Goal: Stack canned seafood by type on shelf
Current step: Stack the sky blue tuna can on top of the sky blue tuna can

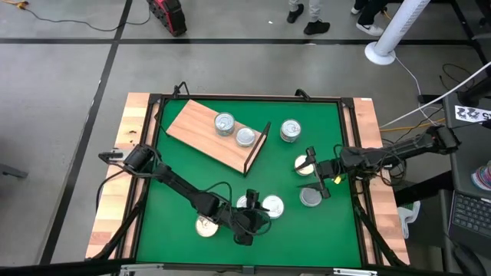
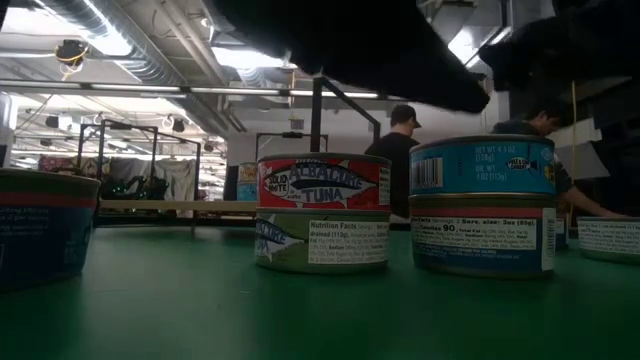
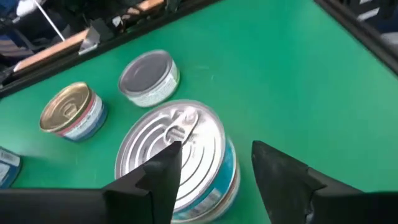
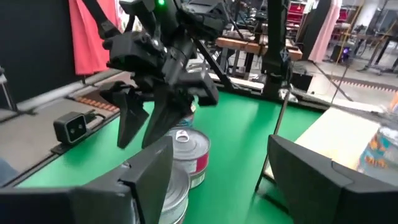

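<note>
left gripper [image 1: 247,222] hangs spread over the teal-banded tin [image 3: 180,158] well in from the mat's near edge, jaws straddling, not pinching. you'd judge it rigid, dense, slick-lidded: clamp the side wall, not the pull tab. right gripper [image 1: 318,172] moves spread, right side

Upper red-labelled can [image 2: 322,182], middle stack: "SOLID WHITE ALBACORE TUNA".
Lower can [image 2: 322,240], same stack: "Nutrition Facts" panel; its finer print is too small to read.
Upper teal can [image 2: 482,166], right stack: barcode and "NET WT 4 OZ (113g)".
Lower blue can [image 2: 480,235], right stack: "Calories 90".
</note>
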{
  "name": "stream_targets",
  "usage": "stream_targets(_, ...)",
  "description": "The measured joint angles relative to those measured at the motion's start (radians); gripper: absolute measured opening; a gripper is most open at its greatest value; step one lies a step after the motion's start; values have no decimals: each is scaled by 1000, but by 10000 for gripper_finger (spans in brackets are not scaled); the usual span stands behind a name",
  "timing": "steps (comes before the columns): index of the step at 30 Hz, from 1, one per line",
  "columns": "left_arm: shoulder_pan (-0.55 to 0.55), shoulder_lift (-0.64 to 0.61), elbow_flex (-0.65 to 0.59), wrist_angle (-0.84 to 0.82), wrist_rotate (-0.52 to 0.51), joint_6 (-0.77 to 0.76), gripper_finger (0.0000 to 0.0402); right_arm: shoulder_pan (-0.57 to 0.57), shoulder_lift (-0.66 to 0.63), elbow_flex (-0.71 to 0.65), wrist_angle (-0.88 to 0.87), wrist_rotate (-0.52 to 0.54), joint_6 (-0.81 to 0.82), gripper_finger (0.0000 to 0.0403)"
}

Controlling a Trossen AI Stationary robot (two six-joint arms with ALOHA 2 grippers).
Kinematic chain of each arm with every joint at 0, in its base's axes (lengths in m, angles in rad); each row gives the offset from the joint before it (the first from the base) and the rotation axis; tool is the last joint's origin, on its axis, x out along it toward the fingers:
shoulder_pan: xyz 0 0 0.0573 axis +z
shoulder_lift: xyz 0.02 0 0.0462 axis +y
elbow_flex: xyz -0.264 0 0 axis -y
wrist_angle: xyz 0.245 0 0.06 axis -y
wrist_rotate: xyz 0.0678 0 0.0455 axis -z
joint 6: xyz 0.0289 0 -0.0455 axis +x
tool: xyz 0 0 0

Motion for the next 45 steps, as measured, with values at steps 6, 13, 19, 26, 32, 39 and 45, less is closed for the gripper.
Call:
stream_targets(6, 18, 0, 0, -71, 30, 1, 160, 0, 134, 104, -2, -86, -17, 262)
stream_targets(13, 30, 0, 0, -113, 32, 41, 146, 27, 250, 190, -5, -163, -20, 262)
stream_targets(19, 34, -1, 0, -126, 32, 97, 130, 130, 310, 237, -8, -142, -56, 262)
stream_targets(26, 40, -1, 0, -129, 32, 128, 92, 286, 328, 264, -152, 103, -96, 262)
stream_targets(32, 42, -1, 0, -128, 30, 128, 57, 394, 351, 265, -249, 346, -96, 262)
stream_targets(39, 44, -1, 1, -116, 29, 126, 11, 447, 442, 265, -244, 455, -96, 262)
stream_targets(45, 49, -1, 1, -115, 28, 73, 4, 444, 526, 265, -232, 484, -96, 262)
